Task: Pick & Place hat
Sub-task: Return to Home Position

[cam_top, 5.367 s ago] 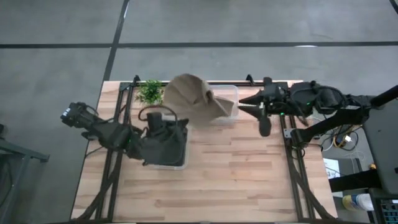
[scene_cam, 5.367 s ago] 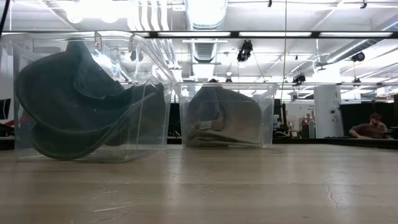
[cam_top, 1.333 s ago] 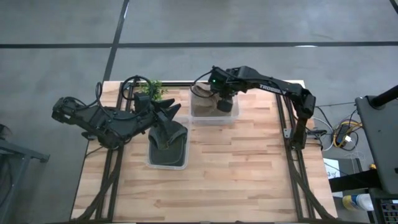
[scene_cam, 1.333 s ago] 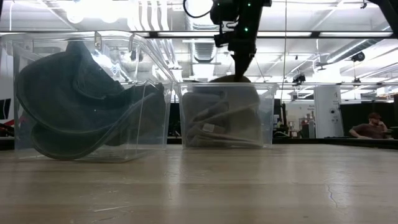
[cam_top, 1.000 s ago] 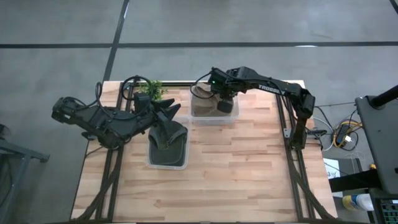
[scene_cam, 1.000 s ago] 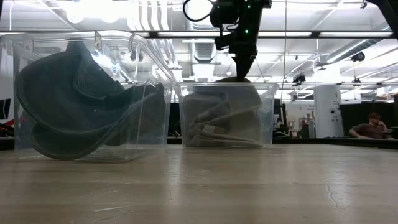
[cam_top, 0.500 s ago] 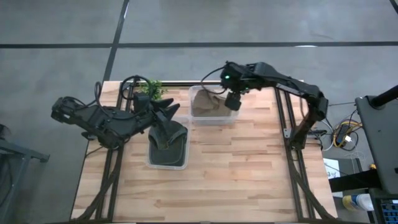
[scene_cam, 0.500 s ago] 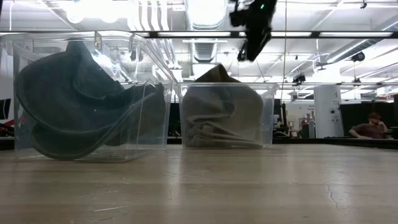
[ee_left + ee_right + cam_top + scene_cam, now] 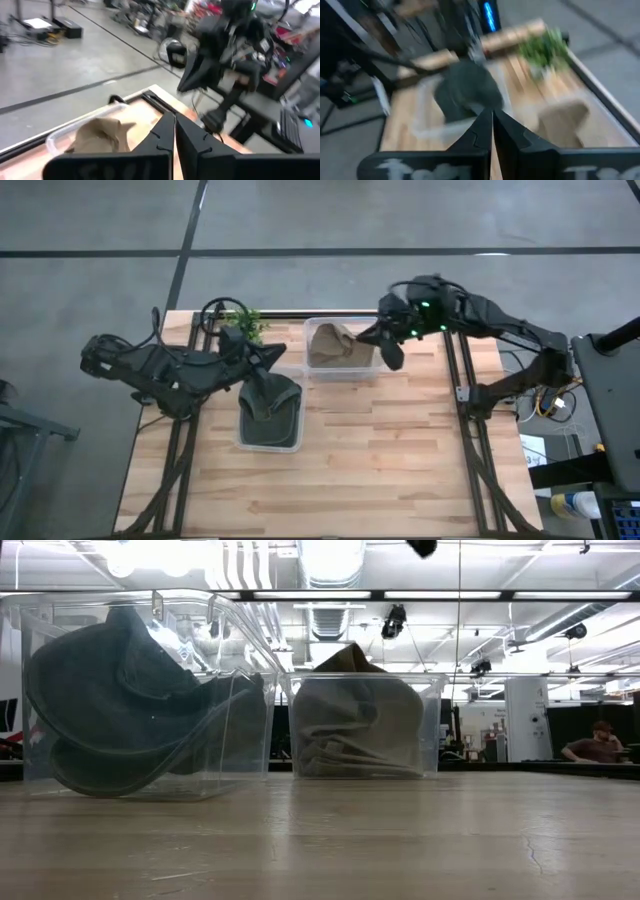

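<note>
A tan hat (image 9: 335, 345) lies crumpled in a clear bin (image 9: 372, 366) at the table's far side, its crown poking above the rim (image 9: 350, 655). A dark hat (image 9: 270, 408) fills a second clear bin (image 9: 140, 695) nearer the left. My right gripper (image 9: 368, 338) is shut and hangs in the air just right of the tan hat's bin; only its tip (image 9: 420, 545) shows in the low view. My left gripper (image 9: 280, 354) is shut and hovers over the far end of the dark hat's bin. The left wrist view shows the tan hat (image 9: 100, 135) beyond the shut fingers.
A small green plant (image 9: 243, 326) stands at the far edge, left of the tan hat's bin. Black frame rails (image 9: 455, 380) run along both sides of the table. The near half of the wooden tabletop (image 9: 370, 470) is bare.
My right gripper has risen out of the tan hat's bin and swung toward the table's right edge, climbing almost out of the low view. The tan hat's crown, which was pushed down inside the bin, has sprung up above the rim. The left arm has barely shifted.
</note>
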Robot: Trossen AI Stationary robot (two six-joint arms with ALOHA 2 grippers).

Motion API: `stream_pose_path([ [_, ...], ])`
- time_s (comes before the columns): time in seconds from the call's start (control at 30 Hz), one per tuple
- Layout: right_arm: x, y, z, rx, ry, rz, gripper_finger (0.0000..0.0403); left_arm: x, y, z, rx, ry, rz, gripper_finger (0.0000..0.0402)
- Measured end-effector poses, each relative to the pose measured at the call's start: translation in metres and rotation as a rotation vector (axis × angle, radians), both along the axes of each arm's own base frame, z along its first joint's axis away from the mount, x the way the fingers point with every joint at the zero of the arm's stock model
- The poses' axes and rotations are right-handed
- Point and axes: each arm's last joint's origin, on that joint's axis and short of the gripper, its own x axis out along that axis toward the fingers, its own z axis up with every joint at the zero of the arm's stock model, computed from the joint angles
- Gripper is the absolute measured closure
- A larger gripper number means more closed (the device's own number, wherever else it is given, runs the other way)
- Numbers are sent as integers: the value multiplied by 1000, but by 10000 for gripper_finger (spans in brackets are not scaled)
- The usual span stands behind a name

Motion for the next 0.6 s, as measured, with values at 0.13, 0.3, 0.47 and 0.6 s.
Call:
stream_pose_path([
  [0.13,-13,23,5,-70,-203,85,394,4,3,-7,27,60,-110,398],
  [0.3,-34,40,-2,-142,-350,107,394,-3,5,-17,97,122,-156,401],
  [0.47,-55,46,-18,-76,-349,50,394,-22,10,-44,122,180,-194,401],
  [0.6,-67,46,-31,-37,-336,6,394,-44,17,-69,69,173,-192,401],
])
